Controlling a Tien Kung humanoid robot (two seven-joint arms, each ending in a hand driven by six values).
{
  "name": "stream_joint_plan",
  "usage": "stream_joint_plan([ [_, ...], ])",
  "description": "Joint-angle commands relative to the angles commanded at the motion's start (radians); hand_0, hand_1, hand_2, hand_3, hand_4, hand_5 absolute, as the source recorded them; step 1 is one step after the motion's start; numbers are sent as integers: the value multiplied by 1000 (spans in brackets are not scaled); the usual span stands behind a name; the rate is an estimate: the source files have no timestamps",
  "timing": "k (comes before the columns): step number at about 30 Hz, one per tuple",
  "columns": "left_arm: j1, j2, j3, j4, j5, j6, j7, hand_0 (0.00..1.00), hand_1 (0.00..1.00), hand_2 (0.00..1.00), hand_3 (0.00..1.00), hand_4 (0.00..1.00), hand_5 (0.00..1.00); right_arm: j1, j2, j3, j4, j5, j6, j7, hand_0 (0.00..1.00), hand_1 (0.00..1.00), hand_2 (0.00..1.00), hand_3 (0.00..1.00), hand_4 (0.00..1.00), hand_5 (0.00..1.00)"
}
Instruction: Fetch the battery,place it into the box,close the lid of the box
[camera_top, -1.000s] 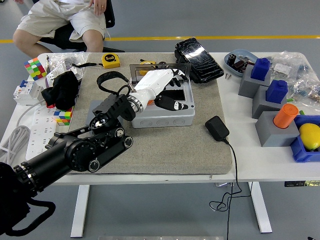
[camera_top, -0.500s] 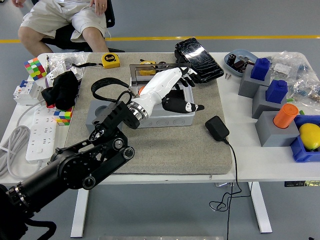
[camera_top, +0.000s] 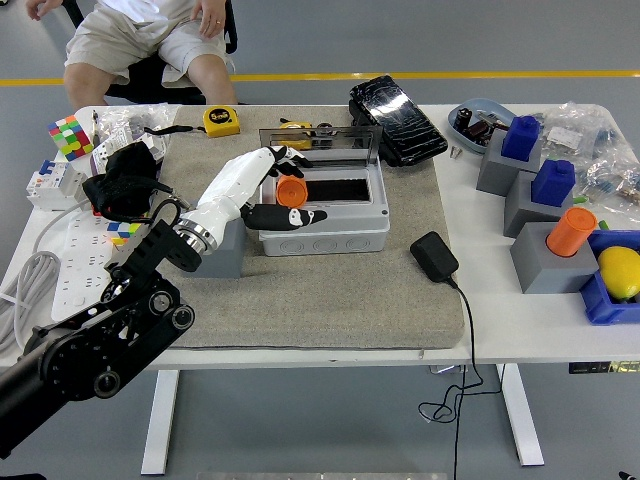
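My left hand (camera_top: 268, 190) has swung back leftward from over the middle of the box, and it now sits at the near-left corner of the grey box (camera_top: 330, 236), fingers open around the orange battery (camera_top: 291, 192), thumb stretched along the box's near-left rim. A second ago that hand was reaching across the open cavity toward its right side; now the battery shows plainly, at the cavity's left edge, its top seemingly just above the rim rather than down inside. So I judge the placing step is on but not finished: I have let go of the battery, but it stands on end and has yet to be laid flat in the dark interior. The clear lid (camera_top: 320, 140) stands upright along the far side, open, waiting for the closing step. The grey holder block (camera_top: 222, 250) lies just under my wrist, left of the box. A seated person (camera_top: 150, 40) is beyond the far edge, hands off the table. My right arm isn't showing.
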Motion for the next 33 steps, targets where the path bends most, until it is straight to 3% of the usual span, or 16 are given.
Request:
stream_joint_plan([
  [10,46,38,-20,-5,10,3,1,586,679,637,657,998,403,-1,1,1,0,-1,0,1,555,591,588,551,925,483],
  [18,52,39,-5,18,16,4,2,587,679,640,660,998,412,-5,1,9,-1,0,1,0,555,591,587,551,925,483],
  [26,37,8,23,20,12,2,5,584,679,647,660,998,420,-5,2,16,0,-3,0,1,555,591,587,551,924,482],
  [33,-5,-73,50,51,19,-1,7,581,678,654,660,998,437,-5,3,14,1,-3,0,1,555,591,585,550,922,479],
])
